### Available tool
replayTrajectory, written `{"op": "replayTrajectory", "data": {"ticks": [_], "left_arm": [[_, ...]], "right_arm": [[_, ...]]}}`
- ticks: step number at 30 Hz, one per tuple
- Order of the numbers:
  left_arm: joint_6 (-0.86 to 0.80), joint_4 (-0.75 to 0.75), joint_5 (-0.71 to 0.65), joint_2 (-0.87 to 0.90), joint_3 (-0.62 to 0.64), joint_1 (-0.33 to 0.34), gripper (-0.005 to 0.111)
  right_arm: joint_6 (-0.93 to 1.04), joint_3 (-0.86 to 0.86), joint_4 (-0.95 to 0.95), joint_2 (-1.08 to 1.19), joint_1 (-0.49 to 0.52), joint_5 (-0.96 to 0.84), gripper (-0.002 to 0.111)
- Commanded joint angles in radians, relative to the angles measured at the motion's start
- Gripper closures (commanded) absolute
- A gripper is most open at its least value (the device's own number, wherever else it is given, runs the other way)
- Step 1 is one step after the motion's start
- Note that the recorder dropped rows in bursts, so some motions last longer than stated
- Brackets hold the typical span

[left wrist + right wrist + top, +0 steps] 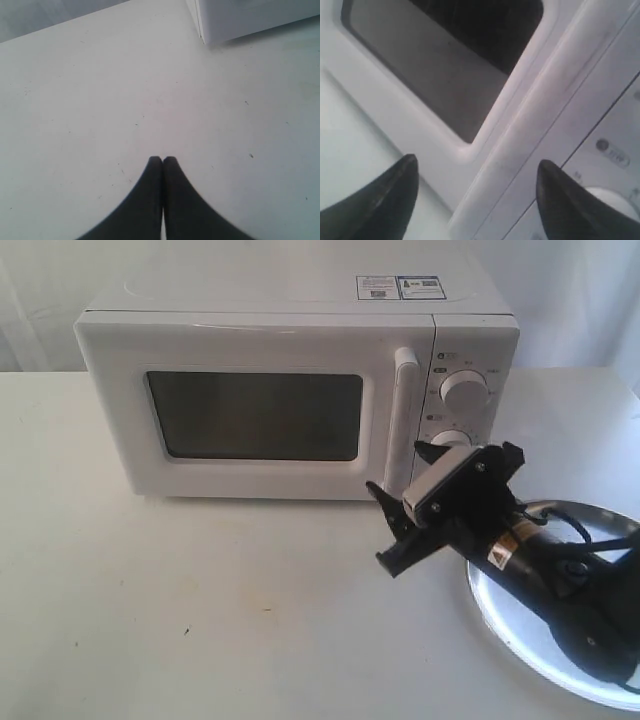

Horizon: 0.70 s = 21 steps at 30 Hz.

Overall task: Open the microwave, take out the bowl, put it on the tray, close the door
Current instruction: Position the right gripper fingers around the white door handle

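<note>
The right fingers (385, 200) stand spread wide and hold nothing. In the right wrist view the handle (535, 110) of the door (410, 135) runs through the gap between them, and whether either finger touches it cannot be told. In the exterior view the right fingers (383, 498) sit close in front of the microwave (260, 300), at the lower end of the handle (403, 405), one finger toward the window side and the other toward the knob panel. The handle is a tall bar with its long axis upright, set at the edge of the door (255, 415) beside the knobs. The fingers therefore straddle it crosswise, which looks a fit pose for closing on it and pulling.

The door is shut, so the step in hand is judged to be opening it. The bowl is not in sight. It is presumably inside the microwave, but the dark window shows nothing. The tray (495, 625) lies on the table (200, 610) in front of the microwave's knob side, partly under the right arm.

The left fingers (147, 195) are pressed together and empty, above bare table (100, 100) off a lower corner of the microwave (240, 20). They do not appear in the exterior view, so the right arm is clearly nearer the handle.
</note>
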<state>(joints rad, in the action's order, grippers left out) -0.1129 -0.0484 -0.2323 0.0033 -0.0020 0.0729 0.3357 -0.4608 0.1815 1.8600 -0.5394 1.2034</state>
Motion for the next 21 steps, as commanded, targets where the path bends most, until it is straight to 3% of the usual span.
{"op": "replayTrajectory", "data": {"ticks": [1, 3, 5, 6, 11, 21], "left_arm": [[0.004, 0.004, 0.001, -0.003, 0.002, -0.004, 0.107], [0.004, 0.004, 0.001, -0.003, 0.002, -0.004, 0.107], [0.004, 0.004, 0.001, -0.003, 0.002, -0.004, 0.107], [0.004, 0.004, 0.001, -0.003, 0.002, -0.004, 0.107], [0.004, 0.004, 0.001, -0.003, 0.002, -0.004, 0.107], [0.004, 0.004, 0.001, -0.003, 0.002, -0.004, 0.107]], "right_arm": [[-0.115, -0.134, 0.01, -0.005, 0.0, -0.034, 0.052], [-0.17, -0.189, 0.062, -0.003, 0.0, -0.147, 0.073], [-0.187, -0.196, 0.151, -0.003, 0.0, -0.166, 0.1], [-0.194, -0.194, 0.195, -0.003, 0.0, -0.166, 0.108], [-0.218, -0.173, 0.385, -0.003, 0.0, -0.129, 0.108], [-0.201, -0.063, 0.385, -0.025, 0.0, 0.018, 0.108]]}}
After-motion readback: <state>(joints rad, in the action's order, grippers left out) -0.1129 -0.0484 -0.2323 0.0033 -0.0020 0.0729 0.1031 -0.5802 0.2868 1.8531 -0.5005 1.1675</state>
